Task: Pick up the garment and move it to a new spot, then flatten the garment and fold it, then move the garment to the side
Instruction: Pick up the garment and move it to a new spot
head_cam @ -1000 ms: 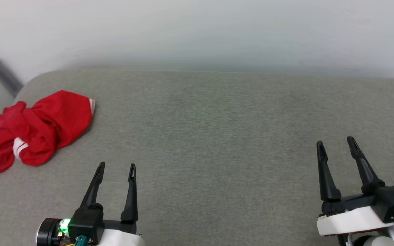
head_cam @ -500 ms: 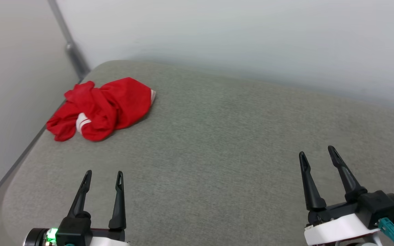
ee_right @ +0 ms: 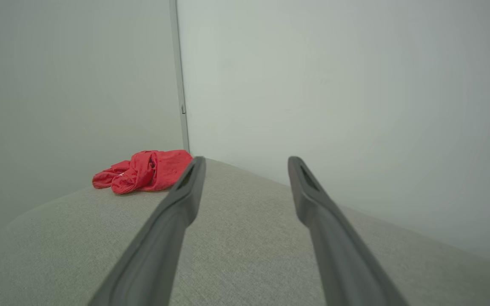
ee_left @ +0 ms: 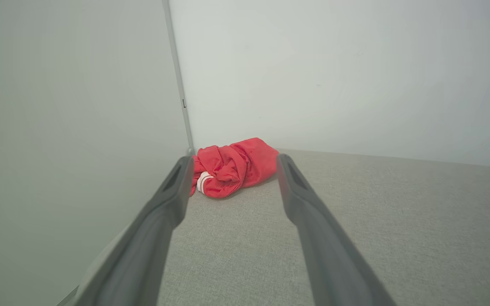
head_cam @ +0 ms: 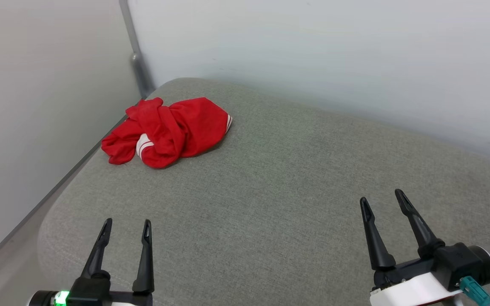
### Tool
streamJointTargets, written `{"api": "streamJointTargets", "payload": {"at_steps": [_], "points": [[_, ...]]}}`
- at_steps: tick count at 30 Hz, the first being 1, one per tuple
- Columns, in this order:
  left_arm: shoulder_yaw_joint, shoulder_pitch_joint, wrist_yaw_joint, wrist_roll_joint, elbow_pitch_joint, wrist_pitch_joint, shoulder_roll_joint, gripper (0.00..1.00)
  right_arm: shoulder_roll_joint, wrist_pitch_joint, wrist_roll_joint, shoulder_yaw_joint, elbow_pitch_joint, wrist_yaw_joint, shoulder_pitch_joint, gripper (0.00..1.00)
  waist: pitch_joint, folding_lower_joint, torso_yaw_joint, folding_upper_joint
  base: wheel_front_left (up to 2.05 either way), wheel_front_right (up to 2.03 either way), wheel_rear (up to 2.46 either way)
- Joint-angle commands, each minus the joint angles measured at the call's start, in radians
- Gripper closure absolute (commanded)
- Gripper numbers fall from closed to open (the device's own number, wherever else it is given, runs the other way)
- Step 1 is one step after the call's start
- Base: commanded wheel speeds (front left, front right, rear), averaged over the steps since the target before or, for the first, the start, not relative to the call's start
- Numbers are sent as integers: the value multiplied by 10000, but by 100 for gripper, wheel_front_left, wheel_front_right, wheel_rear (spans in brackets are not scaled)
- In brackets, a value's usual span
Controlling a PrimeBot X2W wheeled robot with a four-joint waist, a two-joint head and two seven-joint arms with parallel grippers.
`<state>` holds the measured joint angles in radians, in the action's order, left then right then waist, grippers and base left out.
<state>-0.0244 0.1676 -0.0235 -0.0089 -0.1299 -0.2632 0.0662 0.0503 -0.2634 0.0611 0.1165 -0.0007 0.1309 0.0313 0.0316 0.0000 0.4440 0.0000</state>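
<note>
Grey woven cushion (head_cam: 270, 204), pale walls (head_cam: 313, 51) on two sides, metal post (head_cam: 136, 63) in the corner at 11 o'clock. Garment (head_cam: 172, 129) is seen crumpled in a loose heap near that corner, close to the cushion's left edge. It lies 1 o'clock from the left gripper (head_cam: 127, 222) and roughly 10 o'clock from the right gripper (head_cam: 381, 196), well apart from both. Nothing is held: both sets of jaws are spread wide over bare cushion, at 7 and 5 o'clock of the head view.

Handling, as judged: thin jersey knit — light, limp, no stiffness, nothing fragile. Sag and unrolling are to be expected once lifted. Layers are bunched, so several may be taken in one pinch, or only the top one.

Grasp points: a white striped cuff (head_cam: 143, 146) is exposed at 7 o'clock of the heap, a second strip of trim (head_cam: 228, 122) at 3 o'clock. A raised fold on top is suggested for the first lift, since only relocation is needed — hems or shoulders are better sought once the heap is opened. In the left wrist view the heap is framed between the jaws, so the left gripper is judged best placed. Little clearance is left at the heap's 9 o'clock side, next to the wall.
</note>
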Motion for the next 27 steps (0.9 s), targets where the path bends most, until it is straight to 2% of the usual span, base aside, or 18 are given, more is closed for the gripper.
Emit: {"api": "streamJointTargets", "payload": {"at_steps": [1, 5, 13, 19, 22, 27], "points": [[66, 91, 70, -30, -39, -24, 2, 0, -2, -21, -19, -3, 14, -3, 92, 0, -4, 0, 29, 0, 0, 0, 0], [70, 76, 47, -56, 69, -24, -38, 0, -2, -21, -28, 15, 5, -3, 16, 0, -78, 0, 40, 0, 0, 0, 0], [281, -106, -307, -485, 450, -24, -101, 0, -2, -21, -57, -3, -71, -3, -124, 0, -384, 0, -183, 0, 0, 0, 0], [525, -673, -811, -907, 817, -24, -93, 0, -1, -21, -363, 54, -249, -3, -437, 0, -1036, 0, -564, 0, 0, 0, 0], [529, -1262, -982, -1075, 1138, -24, 180, 0, -1, -21, -640, -37, -439, -3, -663, 0, -1622, 0, -801, 0, 0, 0, 0], [369, -2990, -1049, -1705, 2414, -26, 1219, 0, 366, -21, -932, -91, -878, -3, -1036, 0, -2775, 0, -1193, 0, 0, 0, 0]]}}
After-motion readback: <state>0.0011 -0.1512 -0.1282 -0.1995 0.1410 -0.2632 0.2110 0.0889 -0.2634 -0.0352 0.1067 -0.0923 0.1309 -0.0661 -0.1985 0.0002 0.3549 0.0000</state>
